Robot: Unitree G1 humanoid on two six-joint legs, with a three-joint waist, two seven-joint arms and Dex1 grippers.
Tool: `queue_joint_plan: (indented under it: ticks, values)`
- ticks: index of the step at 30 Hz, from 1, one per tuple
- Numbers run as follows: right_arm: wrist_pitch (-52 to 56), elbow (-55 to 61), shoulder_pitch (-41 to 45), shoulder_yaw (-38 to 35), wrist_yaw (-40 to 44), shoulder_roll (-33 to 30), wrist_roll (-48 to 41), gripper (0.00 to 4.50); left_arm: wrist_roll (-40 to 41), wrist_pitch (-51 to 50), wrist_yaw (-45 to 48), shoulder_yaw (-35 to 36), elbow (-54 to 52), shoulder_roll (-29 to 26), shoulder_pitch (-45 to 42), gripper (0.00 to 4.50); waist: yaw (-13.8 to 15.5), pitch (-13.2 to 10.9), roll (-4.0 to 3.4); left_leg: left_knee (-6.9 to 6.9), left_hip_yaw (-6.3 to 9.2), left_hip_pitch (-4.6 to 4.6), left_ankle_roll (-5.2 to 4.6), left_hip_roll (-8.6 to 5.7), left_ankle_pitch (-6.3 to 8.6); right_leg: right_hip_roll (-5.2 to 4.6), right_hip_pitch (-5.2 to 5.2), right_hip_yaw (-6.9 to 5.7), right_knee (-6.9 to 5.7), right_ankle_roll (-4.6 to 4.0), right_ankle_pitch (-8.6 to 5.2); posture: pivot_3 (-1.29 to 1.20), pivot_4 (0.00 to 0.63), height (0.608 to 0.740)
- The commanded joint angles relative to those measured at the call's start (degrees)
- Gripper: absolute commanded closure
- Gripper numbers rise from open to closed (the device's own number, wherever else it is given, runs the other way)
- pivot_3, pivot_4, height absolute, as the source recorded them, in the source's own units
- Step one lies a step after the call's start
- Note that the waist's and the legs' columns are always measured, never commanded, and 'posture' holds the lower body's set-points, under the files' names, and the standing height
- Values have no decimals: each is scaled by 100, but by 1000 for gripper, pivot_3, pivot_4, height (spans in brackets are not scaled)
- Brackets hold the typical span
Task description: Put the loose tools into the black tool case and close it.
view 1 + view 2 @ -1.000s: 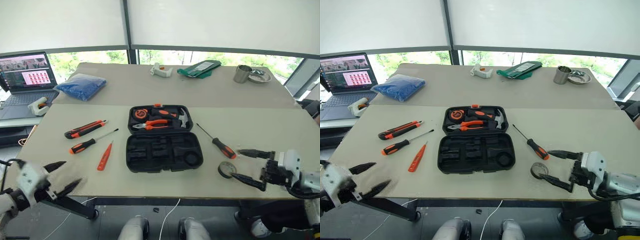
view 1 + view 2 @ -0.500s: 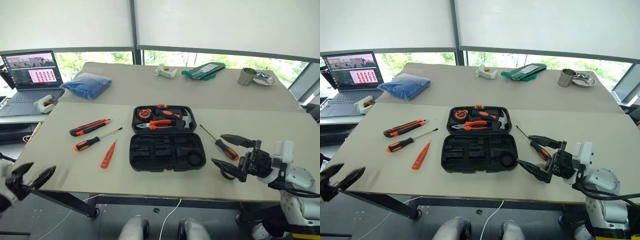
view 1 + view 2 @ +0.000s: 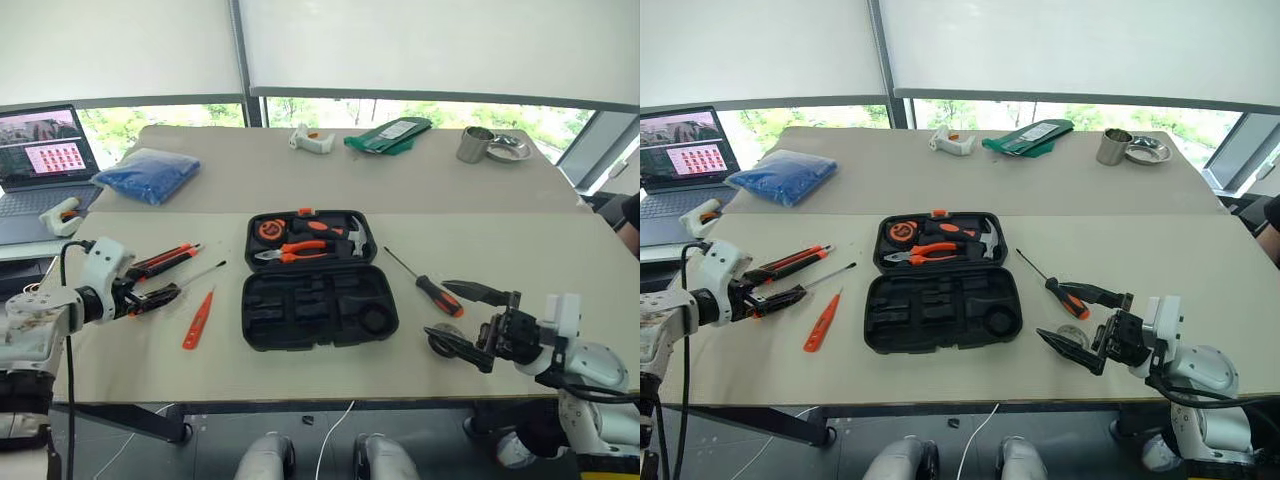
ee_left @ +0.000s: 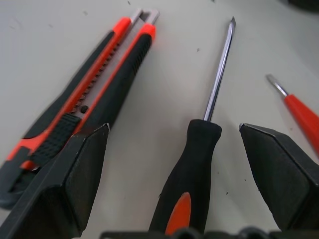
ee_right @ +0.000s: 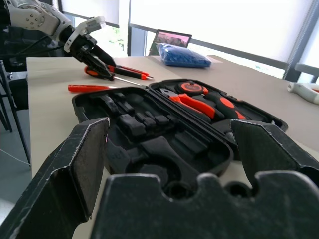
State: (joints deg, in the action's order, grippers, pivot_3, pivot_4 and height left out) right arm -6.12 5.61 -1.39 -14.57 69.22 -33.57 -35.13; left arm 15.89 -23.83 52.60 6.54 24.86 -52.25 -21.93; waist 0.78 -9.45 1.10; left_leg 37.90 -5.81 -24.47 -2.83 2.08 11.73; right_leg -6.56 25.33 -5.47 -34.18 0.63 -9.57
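The black tool case [image 3: 318,300] lies open at the table's middle, with pliers, hammer and tape measure in its far half. To its left lie the utility knife [image 3: 165,260], a screwdriver [image 3: 192,279] and the orange tester screwdriver [image 3: 197,320]. My left gripper [image 3: 158,285] is open low over that screwdriver's handle [image 4: 192,164], its fingers on either side of it, the knife [image 4: 89,94] just beside. Right of the case lie the second screwdriver [image 3: 430,290] and the dark tape roll [image 3: 445,343]. My right gripper [image 3: 437,308] stands open above the roll, holding nothing.
Across the far half of the table are a blue bag [image 3: 145,175], a white device [image 3: 310,140], a green packet [image 3: 388,135] and a metal cup [image 3: 472,145] beside a dish. A laptop [image 3: 45,150] stands at the far left. The table's front edge runs close below the right gripper.
My left arm has come up from below the table's front-left edge and forward onto the table, ending over the left screwdriver's handle. The right gripper stays by the tape roll. The camera shifted.
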Motion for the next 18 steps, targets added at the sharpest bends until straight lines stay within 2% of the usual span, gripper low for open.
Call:
queue_joint_plan:
  ticks: [1, 5, 6, 9, 14, 18]
  values:
    - [-158, 289, -124, -261, -103, 0, -91, 0, -121, -39, 205, -33, 140, -128, -69, 659, -9, 0, 0, 0, -1, 1, 1, 3, 1, 2, 1, 1, 0, -1, -2, 0, 150, 740]
    - [-119, 421, -263, -314, -201, 1, -101, 0, -130, -120, 483, -33, 104, -251, 108, 2108, -10, 0, 0, 0, -4, 14, 5, 10, 3, 1, -5, 6, 0, -3, -5, 0, 150, 740]
    - [-106, 443, -293, -318, -219, 1, -100, 0, -136, -65, 520, -1, 130, -275, 156, 2518, -11, 0, 0, 0, -5, 17, 37, 12, 22, 0, -5, 9, 0, -4, -5, 0, 150, 740]
    - [-62, 528, -357, -307, -257, -6, -101, 0, 1, 294, 585, 264, 195, -228, 281, 3590, -9, 0, 0, 0, -6, 27, 46, 18, 27, -2, -9, 11, -2, -32, -21, 0, 150, 740]
    - [-47, 506, -313, -356, -281, -50, -112, 0, 546, 1183, 931, 960, -69, 57, 402, 3642, -4, 0, 3, 0, -15, 27, 49, 30, 26, 0, -4, 10, -5, -41, -20, 0, 150, 740]
    - [-97, 356, -280, -498, -250, -123, -114, 0, 708, 1635, 1253, 979, -481, 151, 103, 3642, 57, 1, 6, 2, -15, 23, 49, 30, 24, 2, -5, 7, -5, -35, -15, 0, 150, 740]
